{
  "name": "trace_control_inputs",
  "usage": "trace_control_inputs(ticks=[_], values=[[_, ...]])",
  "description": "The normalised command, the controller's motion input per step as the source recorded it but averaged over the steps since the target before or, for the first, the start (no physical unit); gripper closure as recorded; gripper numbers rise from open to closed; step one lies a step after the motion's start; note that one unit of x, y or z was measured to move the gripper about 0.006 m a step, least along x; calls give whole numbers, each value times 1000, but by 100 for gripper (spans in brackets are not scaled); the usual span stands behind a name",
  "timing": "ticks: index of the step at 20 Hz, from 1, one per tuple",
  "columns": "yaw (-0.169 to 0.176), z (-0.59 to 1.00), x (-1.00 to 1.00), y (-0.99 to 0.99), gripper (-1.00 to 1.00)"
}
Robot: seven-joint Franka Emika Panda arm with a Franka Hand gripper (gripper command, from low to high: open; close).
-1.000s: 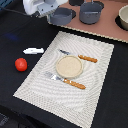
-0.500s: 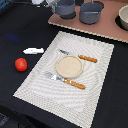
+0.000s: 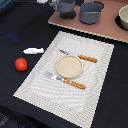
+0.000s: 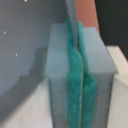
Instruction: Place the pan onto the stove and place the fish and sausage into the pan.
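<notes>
The pan is a small dark grey saucepan on the far left end of the pinkish-brown stove. The left side of its rim is at my gripper. In the wrist view my gripper has its teal pads pressed together on a thin grey strip, the pan's side wall at the rim. In the exterior view the gripper is almost wholly past the top edge. The white fish and the red sausage lie on the black table at the exterior view's left.
A larger grey pot stands on the stove beside the pan, and another pot at the right edge. A pale striped placemat holds a round plate and two orange-handled pieces of cutlery.
The arm has moved from the exterior view's upper left out past the top edge. The pan has shifted a little farther back and right on the stove.
</notes>
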Motion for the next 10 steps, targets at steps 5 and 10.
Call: trace_control_inputs(ticks=[5, 10], values=[[0, -119, 316, 444, 100], [-31, -72, 431, 369, 100]])
